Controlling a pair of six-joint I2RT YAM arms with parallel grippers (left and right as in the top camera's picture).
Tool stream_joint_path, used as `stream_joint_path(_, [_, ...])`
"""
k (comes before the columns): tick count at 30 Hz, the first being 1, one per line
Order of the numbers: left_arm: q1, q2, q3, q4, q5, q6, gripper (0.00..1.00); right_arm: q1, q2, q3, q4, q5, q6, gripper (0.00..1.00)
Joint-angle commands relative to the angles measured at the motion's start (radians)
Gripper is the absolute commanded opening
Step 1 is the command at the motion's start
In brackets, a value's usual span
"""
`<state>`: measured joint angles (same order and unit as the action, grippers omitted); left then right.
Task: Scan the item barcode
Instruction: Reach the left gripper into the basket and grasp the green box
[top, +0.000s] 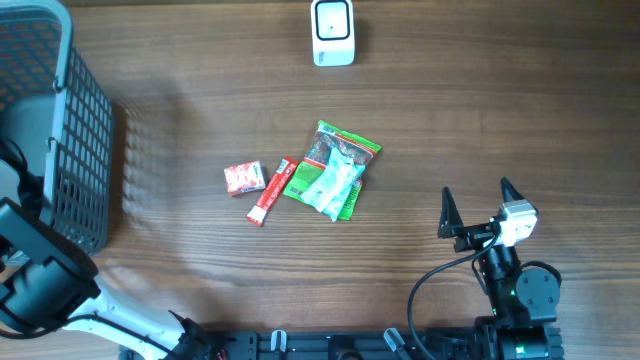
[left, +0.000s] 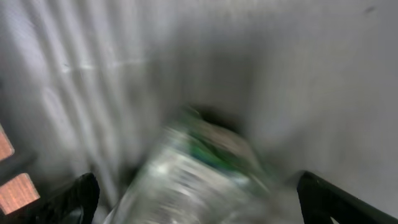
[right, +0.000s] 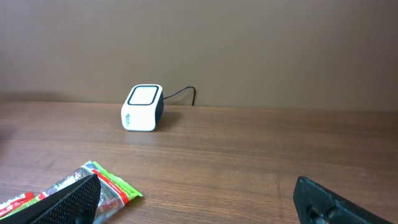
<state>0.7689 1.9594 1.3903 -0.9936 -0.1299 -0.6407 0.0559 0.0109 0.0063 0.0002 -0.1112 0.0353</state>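
A white barcode scanner (top: 332, 32) stands at the table's far edge, and it also shows in the right wrist view (right: 142, 107). A green snack packet (top: 332, 170), a red stick pack (top: 271, 191) and a small red box (top: 244, 178) lie mid-table. My right gripper (top: 477, 197) hovers right of them, open and empty (right: 199, 208). The green packet's corner (right: 102, 183) lies by its left finger. My left gripper (left: 199, 208) is open inside the basket. A blurred clear-and-green wrapped item (left: 199, 174) lies between its fingers, and I cannot tell whether they touch it.
A grey mesh basket (top: 60, 130) fills the left edge of the table. My left arm (top: 40, 280) lies at the front left beside it. The scanner's black cable (right: 183, 93) runs behind it. The left wrist view is heavily motion-blurred.
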Motion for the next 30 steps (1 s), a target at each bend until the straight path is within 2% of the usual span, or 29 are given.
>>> stream_joint_path(1, [0.002, -0.008, -0.011, 0.018, 0.035, 0.005, 0.81, -0.003, -0.006, -0.001, 0.005, 0.005, -0.009, 1.00])
stream_joint_path(3, [0.002, -0.012, 0.037, 0.005, 0.100, 0.005, 0.92, -0.003, -0.006, -0.001, 0.005, 0.005, -0.009, 1.00])
stream_joint_path(4, [0.002, -0.016, 0.058, -0.001, 0.113, 0.005, 0.92, -0.003, -0.006, -0.001, 0.005, 0.005, -0.009, 1.00])
stream_joint_path(5, [0.002, -0.021, 0.073, -0.001, 0.115, 0.006, 0.91, -0.003, -0.006, -0.001, 0.005, 0.005, -0.009, 1.00])
stream_joint_path(6, [0.002, -0.024, 0.078, 0.008, 0.114, 0.006, 0.82, -0.003, -0.006, -0.001, 0.005, 0.005, -0.009, 1.00])
stream_joint_path(8, [0.002, -0.018, 0.077, 0.006, 0.103, 0.006, 0.72, -0.003, -0.006, -0.001, 0.005, 0.005, -0.010, 1.00])
stream_joint_path(9, [0.002, -0.016, 0.075, 0.003, 0.097, 0.006, 0.72, -0.003, -0.006, -0.001, 0.005, 0.005, -0.009, 1.00])
stream_joint_path(11, [0.002, -0.014, 0.026, 0.011, 0.039, 0.005, 0.88, -0.003, -0.006, -0.001, 0.005, 0.005, -0.009, 1.00])
stream_joint_path(13, [0.002, -0.013, -0.014, 0.040, 0.039, 0.005, 0.89, -0.003, -0.006, -0.001, 0.005, 0.005, -0.009, 1.00])
stream_joint_path(14, [0.002, -0.013, -0.036, 0.057, 0.039, 0.005, 0.87, -0.003, -0.006, -0.001, 0.005, 0.005, -0.009, 1.00])
stream_joint_path(15, [0.002, -0.013, -0.067, 0.079, 0.039, 0.005, 0.78, -0.003, -0.006, -0.001, 0.005, 0.005, -0.009, 1.00])
stream_joint_path(17, [0.002, -0.013, -0.113, 0.117, 0.044, 0.005, 0.53, -0.003, -0.006, -0.001, 0.005, 0.005, -0.009, 1.00])
stream_joint_path(19, [0.002, -0.021, -0.093, 0.113, 0.110, 0.006, 0.49, -0.003, -0.006, -0.001, 0.005, 0.005, -0.009, 1.00])
stream_joint_path(20, [0.004, -0.029, -0.061, 0.093, 0.143, 0.006, 0.48, -0.003, -0.006, -0.001, 0.005, 0.005, -0.009, 1.00])
stream_joint_path(21, [0.005, -0.052, 0.050, 0.025, 0.167, 0.007, 0.40, -0.003, -0.006, -0.001, 0.005, 0.005, -0.009, 1.00])
stream_joint_path(22, [0.005, -0.068, 0.138, -0.030, 0.163, 0.015, 0.38, -0.003, -0.006, -0.001, 0.005, 0.005, -0.009, 1.00])
stream_joint_path(27, [0.005, -0.140, 0.617, -0.222, 0.163, 0.043, 0.38, -0.003, -0.006, -0.001, 0.005, 0.005, -0.009, 1.00])
stream_joint_path(28, [0.005, -0.158, 0.709, -0.277, 0.163, 0.042, 0.43, -0.003, -0.006, -0.001, 0.005, 0.005, -0.009, 1.00])
stream_joint_path(30, [0.001, -0.187, 0.754, -0.324, 0.163, 0.043, 0.54, -0.003, -0.006, -0.001, 0.005, 0.005, -0.009, 1.00])
